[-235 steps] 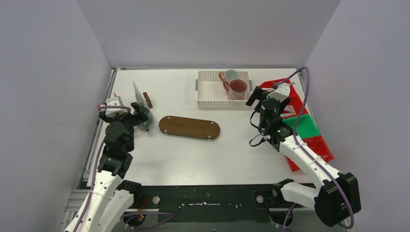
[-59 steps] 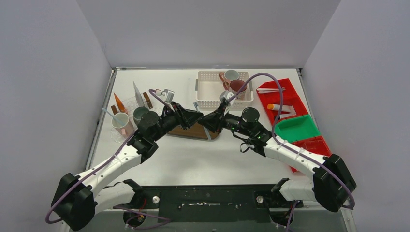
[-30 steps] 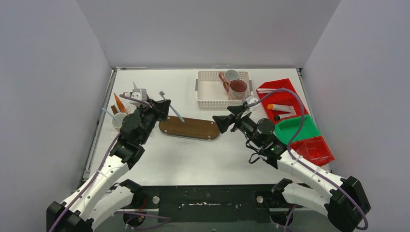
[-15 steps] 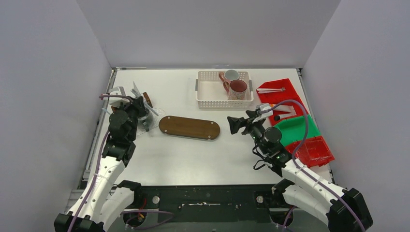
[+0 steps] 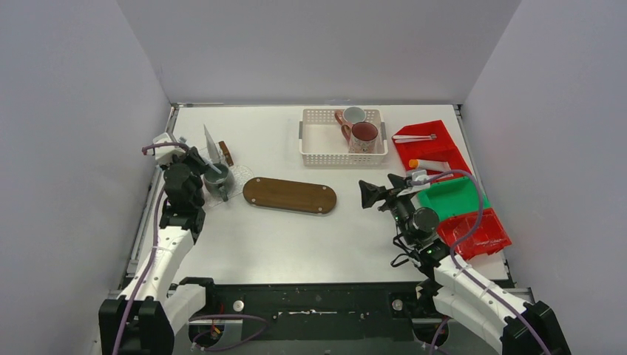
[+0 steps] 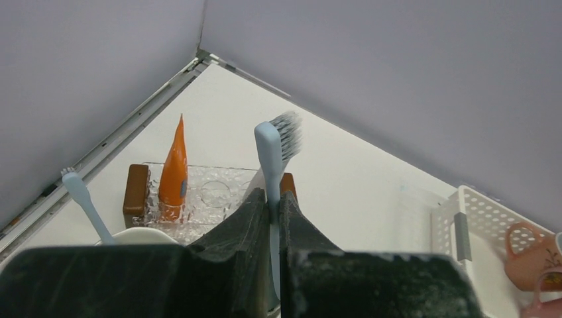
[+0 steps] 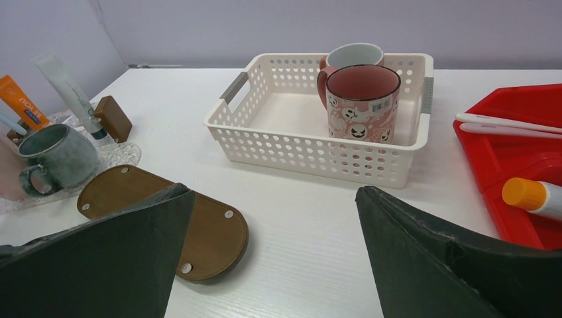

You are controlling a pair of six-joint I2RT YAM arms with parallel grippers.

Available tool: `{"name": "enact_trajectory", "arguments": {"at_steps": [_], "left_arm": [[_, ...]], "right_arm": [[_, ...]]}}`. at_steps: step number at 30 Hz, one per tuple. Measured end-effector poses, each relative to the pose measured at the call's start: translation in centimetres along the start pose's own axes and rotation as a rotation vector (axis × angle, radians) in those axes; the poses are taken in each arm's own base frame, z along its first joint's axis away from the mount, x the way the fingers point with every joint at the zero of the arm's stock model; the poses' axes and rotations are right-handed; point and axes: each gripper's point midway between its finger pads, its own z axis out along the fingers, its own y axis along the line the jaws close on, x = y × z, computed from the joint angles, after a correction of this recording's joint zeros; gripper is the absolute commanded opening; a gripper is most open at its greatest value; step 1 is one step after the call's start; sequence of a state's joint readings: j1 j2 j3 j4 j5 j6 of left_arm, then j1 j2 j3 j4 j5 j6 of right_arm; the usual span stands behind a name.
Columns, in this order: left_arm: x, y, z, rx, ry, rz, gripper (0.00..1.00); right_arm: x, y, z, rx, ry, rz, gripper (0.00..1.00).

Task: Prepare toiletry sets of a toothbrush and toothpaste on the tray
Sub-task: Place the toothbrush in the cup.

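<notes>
Landmark: wooden oval board (image 5: 290, 195), lying mid-desk.
Basket: white perforated basket (image 5: 344, 158) is sitting behind the board, toward its right end. It is holding the maroon mug (image 5: 364, 135) and the white mug with pink handle (image 5: 353, 115), the two touching.
Glass tray: glass tray (image 6: 213, 196) is lying just left of the board. It is carrying the dark green mug (image 7: 59, 159) and the pinkish-white mug (image 6: 136, 234), with a second toothbrush (image 6: 83, 197) leaning in the pinkish one. The orange tube (image 6: 175, 165) and white tube (image 7: 66, 83) are standing cap-down.
Bins: all lying right of the board. The far red bin (image 5: 418, 152) is holding white toothbrushes (image 7: 504, 123) and an orange-capped tube (image 7: 530, 194). The green bin (image 5: 452, 198) and near red bin (image 5: 477, 231) are sitting closer to the arm bases.
Room: bare desk (image 5: 296, 244) is showing from the board to the near edge. The side wall is running close beside the glass tray.
Left hand (image 6: 270, 199): clenched on the toothbrush (image 6: 270, 142), hovering over the glass tray above the green mug. The brush's lower end is hidden.
Right hand (image 7: 270, 195): released, jaws wide, hovering right of the board and apart from it.
Toothbrush: slim pale-blue handle, standing upright with the bristles on top.
</notes>
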State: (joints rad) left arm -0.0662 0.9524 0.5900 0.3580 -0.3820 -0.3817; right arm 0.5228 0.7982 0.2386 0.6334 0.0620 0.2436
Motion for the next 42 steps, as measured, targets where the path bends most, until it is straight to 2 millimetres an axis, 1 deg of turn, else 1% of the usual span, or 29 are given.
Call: {"name": "enact_trajectory", "arguments": {"at_steps": [5, 10, 13, 19, 25, 26, 29, 33, 38, 42], "left_arm": [[2.2, 1.7, 1.8, -0.052, 0.015, 0.017, 0.00], [4.0, 2.6, 3.0, -0.068, 0.034, 0.038, 0.00], [5.0, 2.9, 3.5, -0.066, 0.051, 0.049, 0.00], [6.4, 2.8, 4.2, -0.054, 0.075, 0.062, 0.00], [9.4, 3.4, 4.6, -0.056, 0.153, 0.091, 0.00], [10.0, 3.5, 4.6, -0.058, 0.171, 0.096, 0.02], [11.0, 3.9, 4.6, -0.063, 0.203, 0.106, 0.16], [11.6, 4.0, 4.4, -0.074, 0.239, 0.120, 0.31], [11.0, 3.4, 4.1, -0.078, 0.251, 0.132, 0.46], [9.4, 2.6, 3.2, -0.076, 0.233, 0.140, 0.56]], "right_arm": [[-0.7, -0.5, -0.6, 0.018, -0.041, 0.006, 1.00], [-1.2, -0.7, -0.7, 0.025, -0.064, 0.009, 1.00], [-1.2, -0.7, -0.7, 0.026, -0.066, 0.010, 1.00], [-1.3, -0.8, -0.7, 0.028, -0.073, 0.012, 1.00], [-1.3, -0.8, -0.8, 0.028, -0.075, 0.013, 1.00], [-1.3, -0.8, -0.8, 0.029, -0.075, 0.013, 1.00], [-1.4, -0.8, -0.8, 0.028, -0.080, 0.013, 1.00], [-1.5, -0.8, -0.9, 0.028, -0.084, 0.014, 1.00], [-1.5, -0.9, -0.9, 0.035, -0.084, 0.014, 1.00], [-1.4, -1.2, -0.9, 0.046, -0.078, 0.012, 1.00]]}}
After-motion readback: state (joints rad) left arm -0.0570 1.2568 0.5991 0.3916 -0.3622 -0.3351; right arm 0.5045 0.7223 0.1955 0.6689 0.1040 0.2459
